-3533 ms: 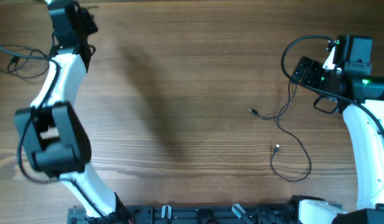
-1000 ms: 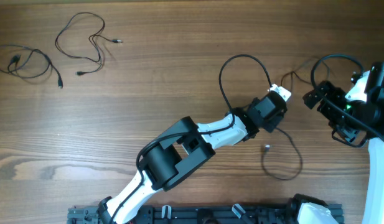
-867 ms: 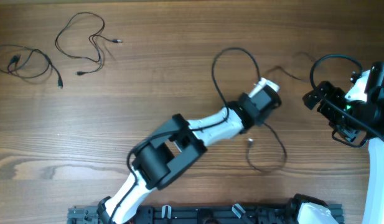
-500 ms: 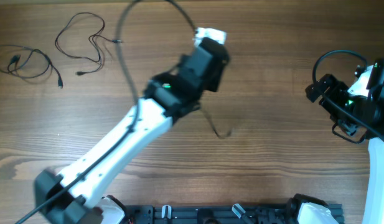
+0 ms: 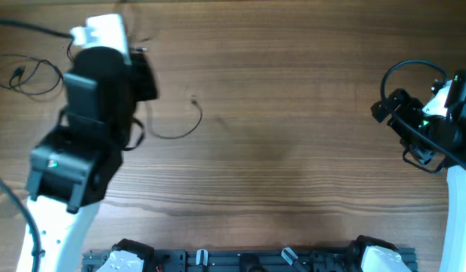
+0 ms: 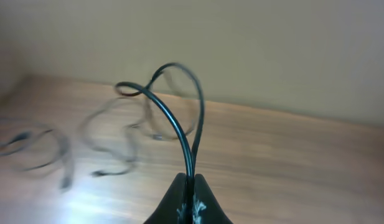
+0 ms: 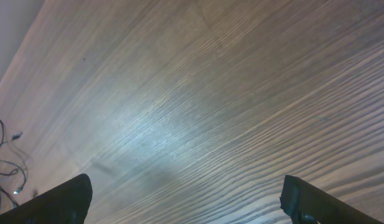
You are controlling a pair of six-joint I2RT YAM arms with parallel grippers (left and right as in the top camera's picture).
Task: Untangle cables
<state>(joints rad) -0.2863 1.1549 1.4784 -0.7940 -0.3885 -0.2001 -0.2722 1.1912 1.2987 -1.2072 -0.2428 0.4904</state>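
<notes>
While the left claw (image 6: 192, 186) is pinched shut on a cable (image 6: 193, 124), I read the grip from the left wrist view: the two fingers meet on a doubled strand, and the cord springs up out of them in a tall loop before dropping toward the tabletop (image 5: 308, 159). From overhead the left arm (image 5: 81, 143) sits over the top-left corner and hides the claw itself, but the free tail of that cable shows beside it, curving in the air above the wood and ending in a small plug (image 5: 193, 98) that hangs apart from everything else. A second cable (image 5: 25, 75) lies coiled at the far left edge, just beside the arm; other strands behind the loop in the wrist view are too blurred for me to sort. The right claw (image 7: 188, 198) is spread wide with nothing between its fingers, well apart from all the cords. My judgement on handling: this cord is light, limp and thin, so it will drag and whip with the arm rather than hold a shape, and it may slip through the fingers if I pull by the middle. It has enough spring to hold that loop, so it could flop across its neighbours when let go. I would take hold near a plug end, where there is something firmer to bite, and lay it down slowly with the tail kept away from the far-left coil
</notes>
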